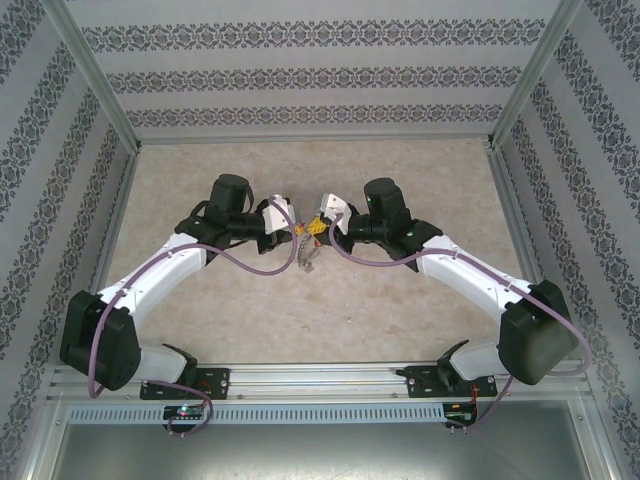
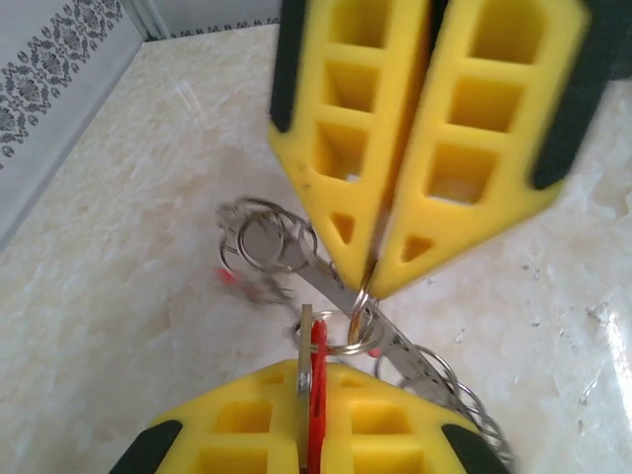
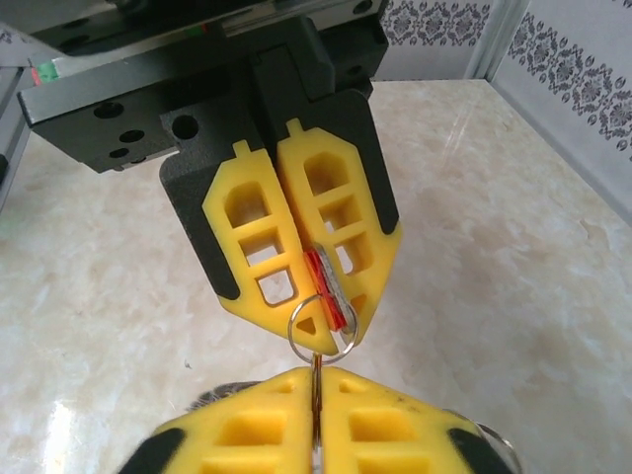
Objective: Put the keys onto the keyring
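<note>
— what have the jaws got?

— my left gripper (image 3: pixel 322 341) is clamped tight on a key (image 3: pixel 318 272). its red head sits edge-on between the yellow pads, and its long axis runs along the fingers toward their tips. my right gripper (image 3: pixel 316 383) is pinched, as far as i can see, on the bottom edge of the keyring (image 3: pixel 293 334), with the jaws all but together.

— and where's the ring from the key?

— right at it. the two grippers meet tip to tip over the middle of the table (image 1: pixel 400 320). the loop stands between them, face-on to my right wrist camera, and overlaps the key's lower end. in the left wrist view the rest of the ring trails off as a string of coils toward the tabletop.

— is it threaded?

— i can't tell, the metal overlaps where the tips meet. i'd judge the next move turns on that one line: the key goes along its own length, from the left, through the plane of the loop. the left arm carries the part that moves, and the right only steadies.
</note>
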